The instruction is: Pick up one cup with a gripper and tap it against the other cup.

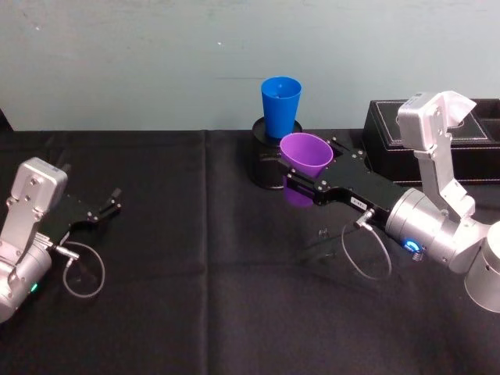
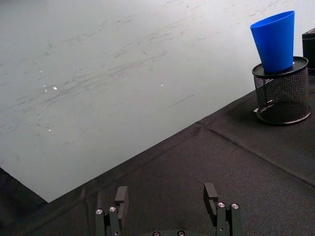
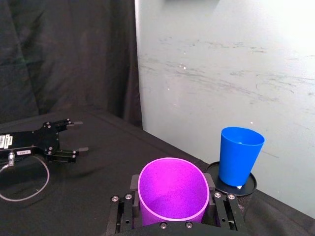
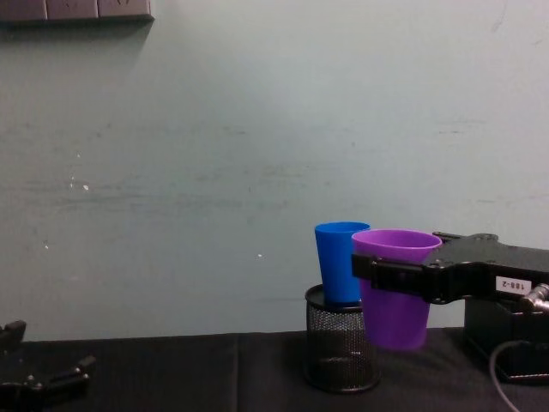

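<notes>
The purple cup (image 1: 306, 152) hangs above the table, upright, with my right gripper (image 1: 316, 168) shut on its sides. In the right wrist view the cup (image 3: 172, 189) sits between the two fingers (image 3: 212, 183). The blue cup (image 1: 280, 105) stands upright on top of a black mesh pen holder (image 1: 266, 166) at the back. The purple cup is just in front of it and to its right, a small gap apart. In the chest view the purple cup (image 4: 393, 292) overlaps the blue cup (image 4: 337, 262). My left gripper (image 1: 109, 205) rests open at the far left, holding nothing.
A black box (image 1: 391, 129) stands at the back right, behind my right arm. Black cloth (image 1: 195, 297) covers the table, and a pale wall (image 1: 156, 62) rises right behind it. A cable loop (image 1: 367, 254) hangs under my right wrist.
</notes>
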Controlling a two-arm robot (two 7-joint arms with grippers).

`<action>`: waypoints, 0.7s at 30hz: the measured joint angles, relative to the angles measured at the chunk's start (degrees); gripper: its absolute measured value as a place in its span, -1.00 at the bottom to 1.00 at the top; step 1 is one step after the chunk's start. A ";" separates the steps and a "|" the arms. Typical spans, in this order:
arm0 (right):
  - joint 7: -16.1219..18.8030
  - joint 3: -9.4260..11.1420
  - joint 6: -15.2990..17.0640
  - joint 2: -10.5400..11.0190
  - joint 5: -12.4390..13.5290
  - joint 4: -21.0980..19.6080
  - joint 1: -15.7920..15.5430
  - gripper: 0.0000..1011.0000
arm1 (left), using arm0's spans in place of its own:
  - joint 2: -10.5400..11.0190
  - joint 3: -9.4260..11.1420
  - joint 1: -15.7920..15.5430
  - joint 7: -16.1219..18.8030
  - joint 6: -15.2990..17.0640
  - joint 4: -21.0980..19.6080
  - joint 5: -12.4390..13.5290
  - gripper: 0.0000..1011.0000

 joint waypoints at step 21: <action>0.00 0.00 0.00 0.00 0.00 0.00 0.00 0.45 | 0.00 0.00 0.00 0.00 0.00 0.00 0.00 0.98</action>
